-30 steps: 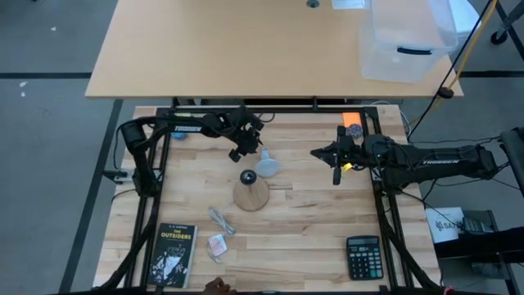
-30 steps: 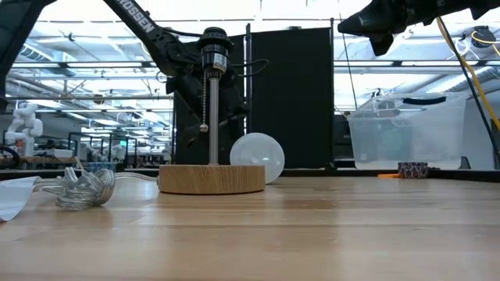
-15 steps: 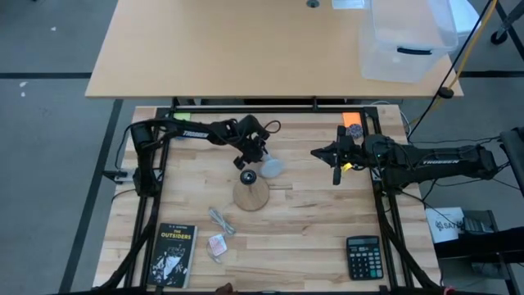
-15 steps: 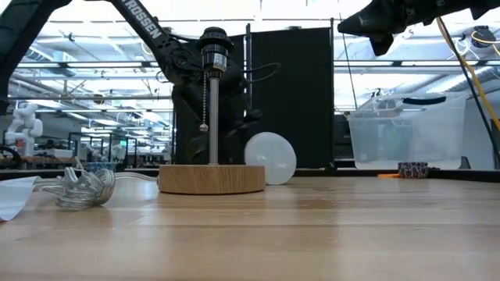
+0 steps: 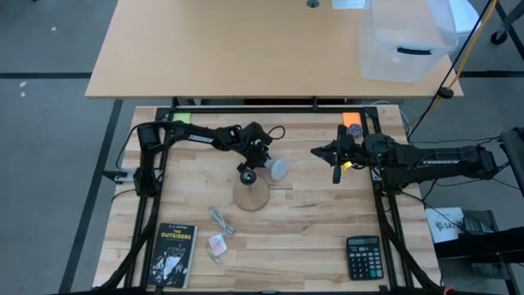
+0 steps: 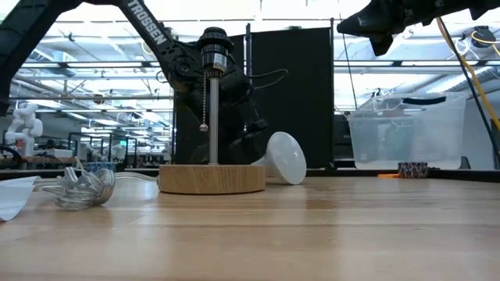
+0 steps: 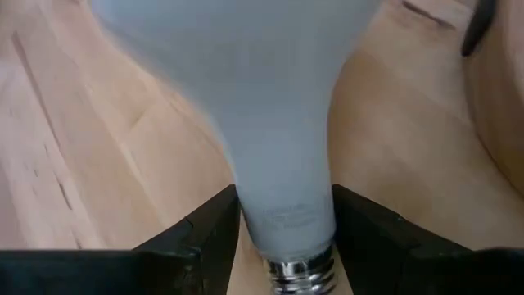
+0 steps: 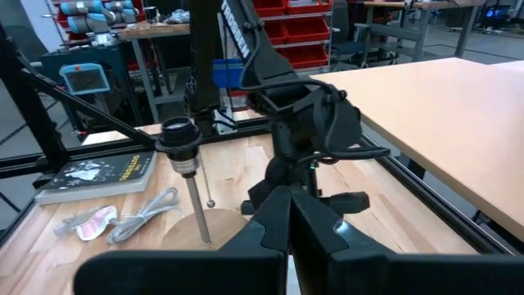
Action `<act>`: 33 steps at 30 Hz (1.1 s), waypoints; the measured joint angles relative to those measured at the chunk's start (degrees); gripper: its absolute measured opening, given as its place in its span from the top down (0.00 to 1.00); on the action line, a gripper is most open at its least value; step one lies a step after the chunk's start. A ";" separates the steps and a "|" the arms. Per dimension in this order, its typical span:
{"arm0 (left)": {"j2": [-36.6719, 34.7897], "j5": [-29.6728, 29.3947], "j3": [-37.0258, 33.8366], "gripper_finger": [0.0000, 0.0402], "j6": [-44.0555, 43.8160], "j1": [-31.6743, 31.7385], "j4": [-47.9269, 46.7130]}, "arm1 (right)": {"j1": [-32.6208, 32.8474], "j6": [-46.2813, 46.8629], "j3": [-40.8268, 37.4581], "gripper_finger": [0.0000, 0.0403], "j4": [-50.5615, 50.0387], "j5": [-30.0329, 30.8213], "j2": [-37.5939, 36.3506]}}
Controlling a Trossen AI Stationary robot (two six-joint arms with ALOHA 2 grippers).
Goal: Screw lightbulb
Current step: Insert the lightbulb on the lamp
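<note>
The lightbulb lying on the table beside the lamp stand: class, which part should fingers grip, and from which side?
Grip the narrow neck just above the metal screw base, coming from the base end. The lightbulb lies on its side, its globe wide and rounded, while the neck narrows enough to fit between two fingers. The left gripper already brackets it there, leaving the thread free for the socket.
</note>
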 joint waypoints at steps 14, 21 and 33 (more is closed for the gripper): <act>1.20 -0.20 0.04 0.64 -10.16 0.02 2.35 | -0.91 0.51 0.00 1.00 -0.05 -0.06 0.02; 1.28 -0.39 0.04 0.65 -10.82 0.02 3.00 | -0.91 1.42 0.00 1.00 -0.02 -0.17 0.02; -1.19 -8.30 -0.04 0.65 -14.62 0.02 6.53 | -0.89 1.53 0.00 1.00 0.00 -0.22 0.04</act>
